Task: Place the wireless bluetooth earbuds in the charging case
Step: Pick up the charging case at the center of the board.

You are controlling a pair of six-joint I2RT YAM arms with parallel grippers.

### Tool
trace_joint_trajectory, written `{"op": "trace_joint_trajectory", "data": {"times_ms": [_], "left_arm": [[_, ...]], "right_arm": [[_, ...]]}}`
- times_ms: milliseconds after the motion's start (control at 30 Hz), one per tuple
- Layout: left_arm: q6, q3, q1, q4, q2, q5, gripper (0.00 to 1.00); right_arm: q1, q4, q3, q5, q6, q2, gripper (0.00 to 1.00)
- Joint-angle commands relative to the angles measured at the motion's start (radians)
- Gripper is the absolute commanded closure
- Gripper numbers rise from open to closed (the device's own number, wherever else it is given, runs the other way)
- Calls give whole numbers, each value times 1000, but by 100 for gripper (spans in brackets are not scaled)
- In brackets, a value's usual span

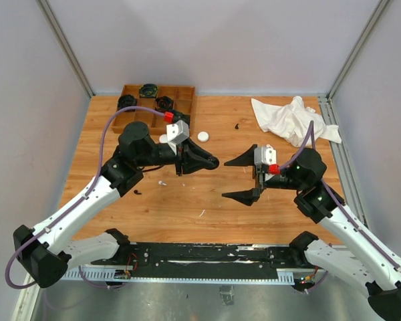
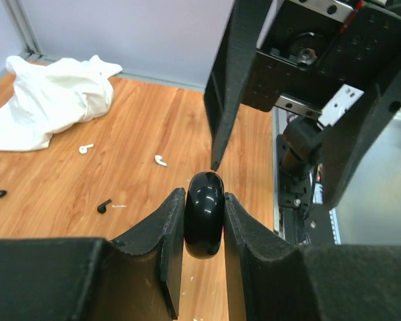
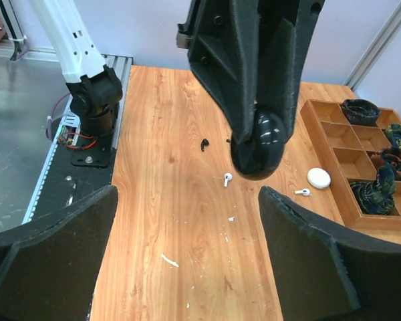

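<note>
Several earbuds [image 2: 160, 160], some white and some black, lie scattered loose on the bench [image 1: 187, 200], and none is seated in a case. A few sit ahead of the left claw [image 2: 204, 198], toward the crumpled cloth [image 2: 47, 100], and others lie beneath and behind it. That left claw is closed snugly on a black case [image 2: 204, 227], a glossy puck pinched edge-on between its two fingers and held up clear of the wood. From where I stand the lid looks shut, though I can't be certain. Facing it, just beyond its tips, the right claw [image 1: 244, 177] is spread wide with nothing in it. A white case [image 3: 319, 177] rests off the left claw's far side, near the wooden tray [image 3: 326, 160]. The worry, to my eye, is the grip. A smooth round puck held by its faces could swivel or squirt out if the right claw presses on it to pry the lid. The buds are also so small that those broad fingers might flick one away across the bench rather than lift it.
</note>
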Motion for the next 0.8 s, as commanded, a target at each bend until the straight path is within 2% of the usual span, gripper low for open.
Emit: {"op": "trace_joint_trajectory", "data": {"times_ms": [0, 100, 233, 533, 767], "left_arm": [[152, 70, -16, -178, 24, 49, 99], [209, 111, -35, -241, 52, 46, 99], [279, 160, -71, -310, 91, 25, 99], [329, 186, -91, -348, 115, 14, 100], [320, 171, -92, -321, 101, 20, 100]], "right_arm": [[14, -33, 51, 12, -61, 55, 17], [14, -16, 65, 13, -48, 91, 26], [16, 13, 66, 15, -27, 120, 31], [17, 27, 49, 21, -5, 140, 51], [17, 78, 29, 10, 34, 157, 60]]}}
